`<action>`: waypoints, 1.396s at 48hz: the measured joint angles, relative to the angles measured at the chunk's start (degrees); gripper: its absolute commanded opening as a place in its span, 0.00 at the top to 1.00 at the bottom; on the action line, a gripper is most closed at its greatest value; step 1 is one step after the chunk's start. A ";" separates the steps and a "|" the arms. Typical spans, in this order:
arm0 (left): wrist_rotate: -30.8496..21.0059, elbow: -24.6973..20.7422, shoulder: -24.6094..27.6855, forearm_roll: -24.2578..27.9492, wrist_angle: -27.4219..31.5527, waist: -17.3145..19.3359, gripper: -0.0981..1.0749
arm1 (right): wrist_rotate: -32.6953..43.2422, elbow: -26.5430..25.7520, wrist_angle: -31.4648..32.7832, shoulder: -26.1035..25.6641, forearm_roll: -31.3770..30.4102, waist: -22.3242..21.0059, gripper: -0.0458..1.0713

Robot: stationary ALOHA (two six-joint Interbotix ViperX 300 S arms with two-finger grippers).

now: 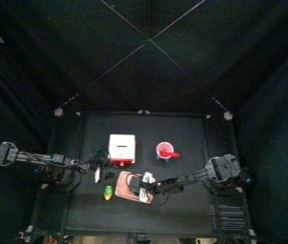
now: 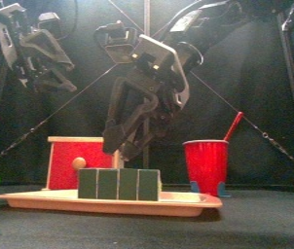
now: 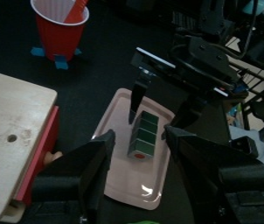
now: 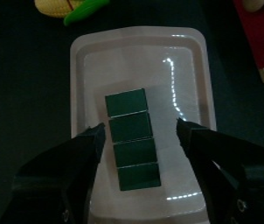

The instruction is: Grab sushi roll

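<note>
Black curtains close in the pen at the back and sides, with thin cords crossing overhead in the top view. The small black table (image 1: 185,133) sits at its centre, its surface dark and matte. On it, the pale pink tray (image 4: 141,52) serves as the landmark. Beside the tray stands a wooden box (image 2: 74,160) with a red front, and on the tray's other side a red cup (image 2: 207,163) holding a red stick. A yellow-green ear of corn lies just past the tray's short end. The sushi roll (image 4: 134,140), a row of four dark green pieces, lies along the tray's middle. The right gripper (image 4: 141,166) hangs over the tray, jaws spread wide either side of the roll. The left gripper (image 3: 137,171) hovers near the tray, jaws apart, empty.
</note>
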 measured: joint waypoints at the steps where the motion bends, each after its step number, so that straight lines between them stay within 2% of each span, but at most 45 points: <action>1: 0.00 0.00 0.00 0.00 0.00 0.00 0.18 | 0.00 0.00 -0.09 0.00 0.09 0.00 0.10; 67: 0.00 0.18 0.00 -0.09 0.00 0.09 0.18 | -0.26 -0.44 0.44 3.87 0.97 0.18 0.11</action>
